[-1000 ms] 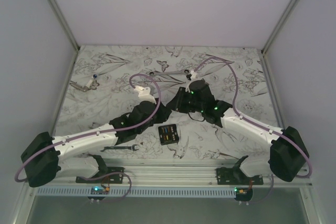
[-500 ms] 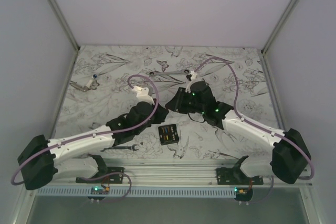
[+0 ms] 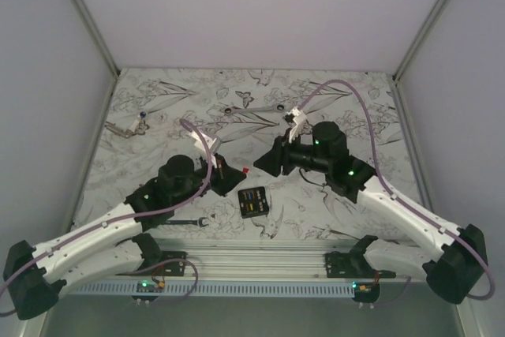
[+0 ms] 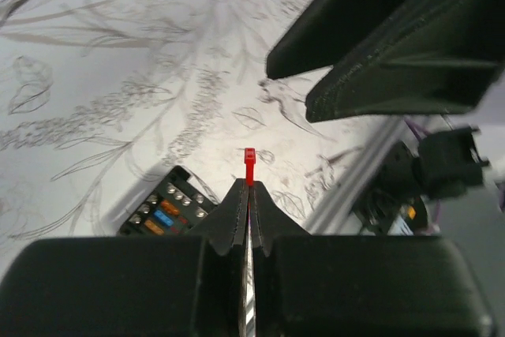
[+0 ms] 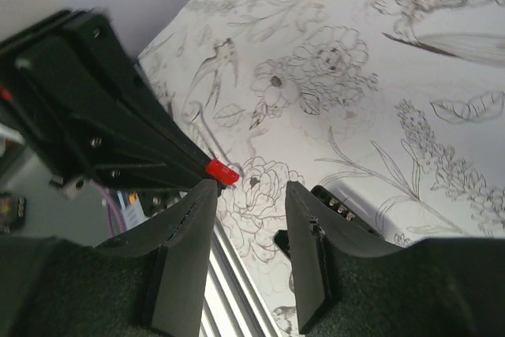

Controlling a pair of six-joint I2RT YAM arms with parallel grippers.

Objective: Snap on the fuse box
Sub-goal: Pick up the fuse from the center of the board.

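Fuse box: lies flat on the table, near the front edge and about midway between the two arm bases. Nothing touches it. Its top faces up with the inside uncovered.

Contents: a row of small fuses, orange and blue from the left wrist view, with yellow also faintly visible from above. Beside them is a row of silver terminals. Whether any slot is vacant cannot be told at this resolution.

Left gripper: raised above the table at roughly 11 o'clock from the box. Its jaws are pressed together on a thin red piece, which sticks out past the tips. Judgement: it is pinched by one end to leave the other end free for seating or handing over.

Right gripper: at about 1 o'clock from the box, tips facing the left gripper's. The jaws are parted and hold nothing. In the right wrist view the red piece sits just off the tip of one finger, not between the two. Judgement: this arm is placed to take or steady the piece; the gap is not yet lined up on it.

A wrench lies at 9 o'clock from the box, apart from it.
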